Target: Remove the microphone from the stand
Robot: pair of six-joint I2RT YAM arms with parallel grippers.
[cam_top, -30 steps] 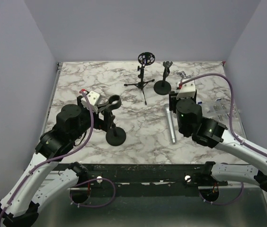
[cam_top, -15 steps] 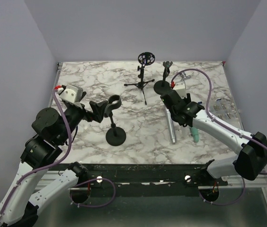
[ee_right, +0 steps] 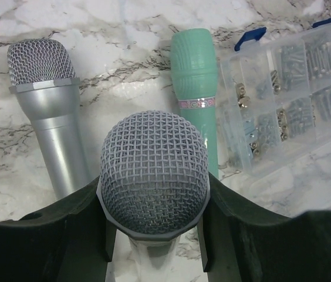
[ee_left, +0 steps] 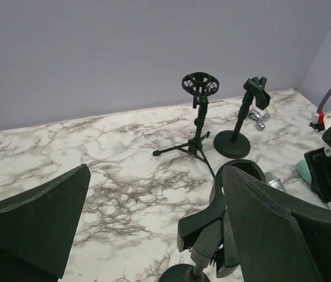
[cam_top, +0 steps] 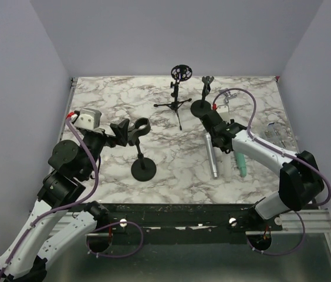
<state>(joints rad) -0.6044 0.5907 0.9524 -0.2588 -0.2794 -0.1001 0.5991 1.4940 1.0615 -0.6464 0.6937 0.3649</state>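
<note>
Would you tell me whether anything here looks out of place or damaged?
Nothing looks spilled or broken. The loose silver microphone and the teal microphone lie flat near the parts box, off any stand.

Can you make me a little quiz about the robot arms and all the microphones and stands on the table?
1. True or false: the clip on the stand next to the left gripper has a microphone in it.
2. What colour is the microphone lying beside the clear screw box? A red, B green, C black.
3. How many stands are on the table?

Key:
1. False, the clip is empty.
2. B.
3. Three: that stand, the tripod stand and the round-base stand at the back.
</note>
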